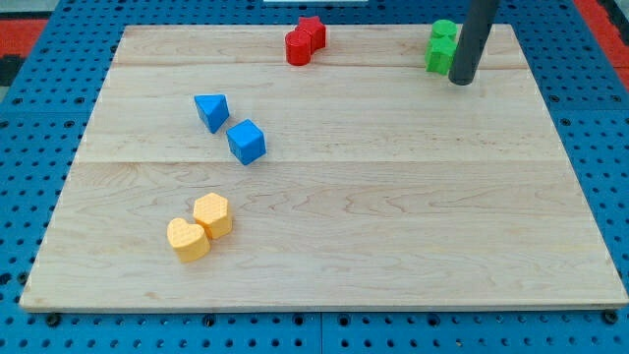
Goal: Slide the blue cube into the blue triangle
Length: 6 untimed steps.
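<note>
Wood board [393, 216] on blue pegboard [29, 147]. Blue cube [247, 142] just beside blue triangle [211, 110]; my tip [460, 81], a bare jawless rod, is right beside green blocks [441, 46].

Green blocks [441, 46] beside my tip [460, 81]

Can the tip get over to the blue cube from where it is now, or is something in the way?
Probably yes. My tip sits at the view's top right beside the green blocks; the blue cube lies down-left, near the blue triangle, with bare board between and the red blocks off that line.
</note>
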{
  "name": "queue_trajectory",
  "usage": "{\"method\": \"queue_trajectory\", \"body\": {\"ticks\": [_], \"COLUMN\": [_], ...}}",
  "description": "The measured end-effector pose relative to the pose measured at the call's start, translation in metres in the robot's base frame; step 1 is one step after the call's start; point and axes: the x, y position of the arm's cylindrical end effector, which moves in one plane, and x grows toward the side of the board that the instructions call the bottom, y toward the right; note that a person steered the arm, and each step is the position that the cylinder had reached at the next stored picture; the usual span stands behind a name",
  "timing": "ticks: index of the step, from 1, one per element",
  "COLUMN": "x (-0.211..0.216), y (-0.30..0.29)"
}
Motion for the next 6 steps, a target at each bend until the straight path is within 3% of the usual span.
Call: {"method": "queue_trajectory", "body": {"ticks": [6], "x": [0.042], "y": [-0.018]}}
